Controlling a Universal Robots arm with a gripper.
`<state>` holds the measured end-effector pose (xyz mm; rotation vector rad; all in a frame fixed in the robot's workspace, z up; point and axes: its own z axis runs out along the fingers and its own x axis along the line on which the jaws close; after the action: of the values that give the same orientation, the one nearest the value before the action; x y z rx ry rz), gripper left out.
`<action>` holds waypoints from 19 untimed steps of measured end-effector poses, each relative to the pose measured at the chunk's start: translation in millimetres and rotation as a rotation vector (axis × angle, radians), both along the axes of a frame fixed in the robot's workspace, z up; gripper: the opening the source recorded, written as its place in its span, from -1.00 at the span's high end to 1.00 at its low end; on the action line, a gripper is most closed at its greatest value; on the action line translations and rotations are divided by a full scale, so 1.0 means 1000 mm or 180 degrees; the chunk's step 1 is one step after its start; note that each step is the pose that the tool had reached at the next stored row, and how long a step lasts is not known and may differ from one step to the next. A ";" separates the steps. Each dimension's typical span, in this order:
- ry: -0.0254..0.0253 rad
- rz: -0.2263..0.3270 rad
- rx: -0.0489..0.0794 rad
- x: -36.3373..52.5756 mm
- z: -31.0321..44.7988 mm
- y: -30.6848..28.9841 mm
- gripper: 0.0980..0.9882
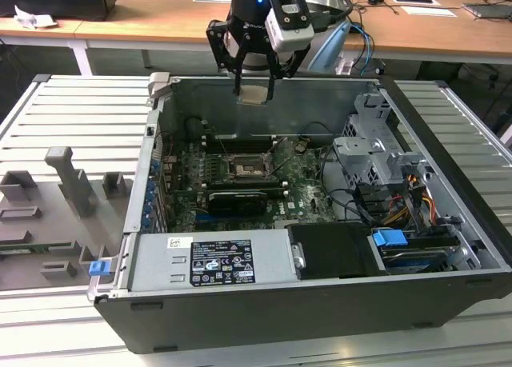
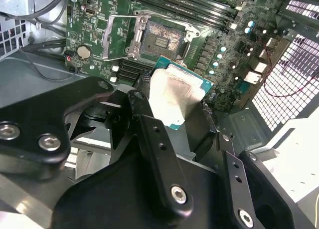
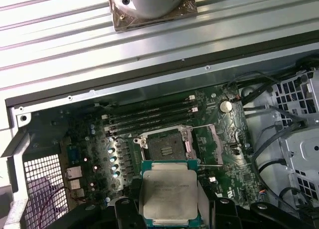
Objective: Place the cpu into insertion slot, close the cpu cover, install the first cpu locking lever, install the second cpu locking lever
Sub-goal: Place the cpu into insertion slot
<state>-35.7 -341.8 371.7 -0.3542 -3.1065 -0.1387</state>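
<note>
My gripper [image 1: 254, 85] hangs above the back wall of the open computer case, shut on the cpu [image 1: 255, 94], a flat square chip with a pale silver top. In both wrist views the cpu [image 2: 174, 94] [image 3: 168, 194] sits between the black fingers [image 2: 149, 134], its metal top facing the cameras. Below and ahead lies the insertion slot [image 3: 164, 143] [image 2: 160, 39] [image 1: 244, 169] with its dark pin field bare. The cpu cover [image 3: 206, 145] [image 2: 121, 34], a silver frame, stands flipped open beside the slot. A thin locking lever [image 3: 209, 164] lies loose along the socket edge.
Long black memory slots [image 3: 149, 116] run beside the socket. A black card [image 1: 236, 201], a grey power supply [image 1: 216, 259], a drive cage [image 1: 376, 151] and cables [image 1: 416, 195] crowd the case. Grey fixture blocks [image 1: 72, 183] stand on the ribbed table at the exterior view's left.
</note>
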 end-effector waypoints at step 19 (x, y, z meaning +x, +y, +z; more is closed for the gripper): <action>0.0000 -0.0338 -0.0002 0.0000 -0.0008 0.0000 0.04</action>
<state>-35.7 -341.8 371.0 -0.5192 -3.0882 -0.1386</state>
